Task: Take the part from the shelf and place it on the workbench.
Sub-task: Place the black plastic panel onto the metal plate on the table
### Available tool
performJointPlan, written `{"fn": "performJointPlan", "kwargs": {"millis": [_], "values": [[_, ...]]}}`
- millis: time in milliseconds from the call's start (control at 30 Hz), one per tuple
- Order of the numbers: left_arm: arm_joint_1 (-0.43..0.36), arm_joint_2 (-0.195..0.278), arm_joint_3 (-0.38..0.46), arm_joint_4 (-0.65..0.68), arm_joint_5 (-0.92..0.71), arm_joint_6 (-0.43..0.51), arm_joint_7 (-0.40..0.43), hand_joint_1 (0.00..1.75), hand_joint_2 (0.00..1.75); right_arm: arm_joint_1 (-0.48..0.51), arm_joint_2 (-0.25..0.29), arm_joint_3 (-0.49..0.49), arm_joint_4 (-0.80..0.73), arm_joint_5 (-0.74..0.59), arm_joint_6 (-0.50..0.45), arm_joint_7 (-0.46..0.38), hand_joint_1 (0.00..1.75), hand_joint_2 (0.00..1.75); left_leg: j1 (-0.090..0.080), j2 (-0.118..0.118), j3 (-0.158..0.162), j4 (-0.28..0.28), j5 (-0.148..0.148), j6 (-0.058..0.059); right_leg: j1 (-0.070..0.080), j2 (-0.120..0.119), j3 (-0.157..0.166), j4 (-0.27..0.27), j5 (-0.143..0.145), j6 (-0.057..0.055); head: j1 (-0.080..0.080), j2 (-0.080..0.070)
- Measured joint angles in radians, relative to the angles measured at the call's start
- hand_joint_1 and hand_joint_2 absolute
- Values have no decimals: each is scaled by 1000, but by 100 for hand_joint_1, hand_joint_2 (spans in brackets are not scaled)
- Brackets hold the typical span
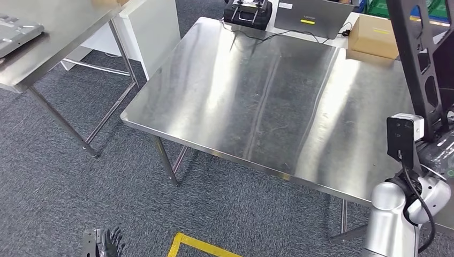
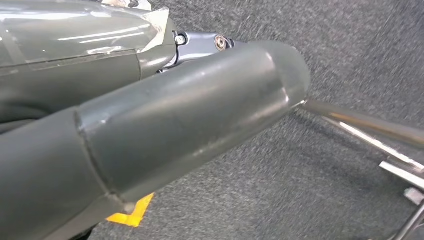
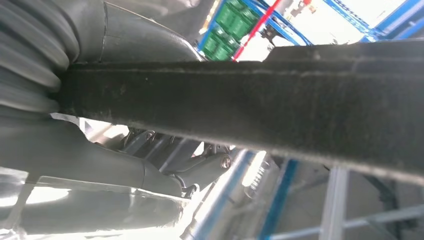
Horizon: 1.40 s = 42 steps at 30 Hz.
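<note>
The part (image 1: 416,48) is a long black frame with cut-outs, standing upright over the right edge of the steel workbench (image 1: 257,96). My right hand (image 1: 436,140) grips its lower end, just beyond the silver wrist. In the right wrist view the part (image 3: 280,110) crosses the picture as a dark bar, with my right hand (image 3: 100,160) wrapped around it. My left hand (image 1: 103,243) hangs low over the carpet in front of the bench's near left corner, holding nothing. In the left wrist view its thick grey thumb (image 2: 190,115) sticks out straight.
A black device (image 1: 247,12), a grey laptop (image 1: 316,16) and a cardboard box (image 1: 375,35) sit along the bench's far edge. A second steel table (image 1: 53,37) stands at the left. Yellow tape (image 1: 198,246) marks the floor. Blue racking with green crates (image 3: 225,25) lies behind my right hand.
</note>
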Motion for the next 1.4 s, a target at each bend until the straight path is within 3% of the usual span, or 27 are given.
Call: {"fn": "performJointPlan", "kwargs": {"millis": [67,100,133,167,233,267,300,367,467,533,600,633,667,733,800,867,1100,1233,1400], "values": [[0,1,0,0,0,0,0,0,0,2,-1,0,1,0,0,0,175,175,0,0,6,0,-8,7,-2,0,-87,152,-45,1,4,0],[1,0,0,0,0,0,0,0,0,5,-2,0,2,0,0,0,175,175,0,-1,10,0,-12,8,-4,0,-124,204,-54,4,5,0],[2,0,0,0,0,0,0,0,0,7,-2,0,3,0,0,0,175,175,0,-2,15,0,-17,7,-6,0,-144,221,-45,12,6,0],[3,-1,0,0,0,0,0,0,0,8,-2,0,4,0,0,0,175,175,1,-4,22,0,-23,5,-9,-1,-140,188,-16,21,7,0],[3,-1,0,1,0,0,0,0,0,7,-2,0,6,0,0,0,175,175,2,-6,37,0,-35,-4,-13,-5,-86,38,65,40,9,0],[2,-1,0,1,0,0,0,0,0,5,-3,0,7,0,1,0,175,175,1,-8,43,0,-41,-10,-12,-7,-57,-30,94,40,10,0],[2,0,0,1,0,0,0,0,0,4,-4,0,7,0,2,0,175,175,0,-8,46,-1,-46,-16,-9,-8,-38,-73,110,35,10,0],[2,0,0,1,0,2,0,0,0,4,-5,0,8,-1,4,2,175,175,-2,-8,51,-6,-53,-28,0,-7,-27,-90,108,16,10,0],[2,-1,0,1,0,2,0,0,0,2,-4,1,9,0,8,4,175,175,1,-3,45,19,-76,-42,-9,-6,-7,-104,103,-11,5,0],[2,-1,-1,1,0,2,0,0,0,1,-3,2,9,1,12,4,175,175,0,1,-12,136,-125,-45,-10,-6,11,-108,93,-31,1,0],[6,0,0,2,0,2,0,0,0,5,-2,4,10,1,16,4,175,175,0,2,-95,268,-160,-46,-5,-6,22,-108,84,-43,-1,0],[9,0,0,2,0,2,-1,0,0,8,-1,4,11,2,17,4,175,175,0,2,-121,292,-153,-46,-3,-6,28,-107,79,-45,-2,0],[10,0,0,2,0,2,-1,0,0,10,-1,5,12,3,19,5,175,175,0,3,-126,275,-125,-45,-3,-5,33,-107,73,-44,-3,0],[11,1,0,3,0,0,-1,0,0,12,0,6,13,9,23,9,175,175,2,4,-84,148,-39,-42,-2,-1,46,-103,61,-38,-3,0],[10,1,0,3,-1,0,-1,0,0,11,0,9,15,18,31,15,175,175,3,3,-33,36,7,-39,6,3,50,-93,47,-28,-2,0],[10,0,0,3,-2,-1,-4,0,0,9,0,11,20,32,42,23,175,175,1,1,-19,10,10,-36,13,5,48,-88,41,-25,0,0],[11,0,0,-6,-8,-12,-10,0,0,-24,-6,17,105,125,125,103,175,175,-9,-7,-22,11,5,-27,11,1,53,-101,41,-27,2,0],[11,1,-12,-20,-20,12,-10,0,0,-115,-22,19,313,236,176,202,175,175,-9,-4,-22,12,5,-24,10,1,52,-103,44,-18,2,0],[13,5,-26,-36,6,-25,-10,0,0,-236,-54,30,612,388,228,337,175,175,-9,-4,-22,11,8,-20,10,0,51,-103,46,-12,2,0]]}}
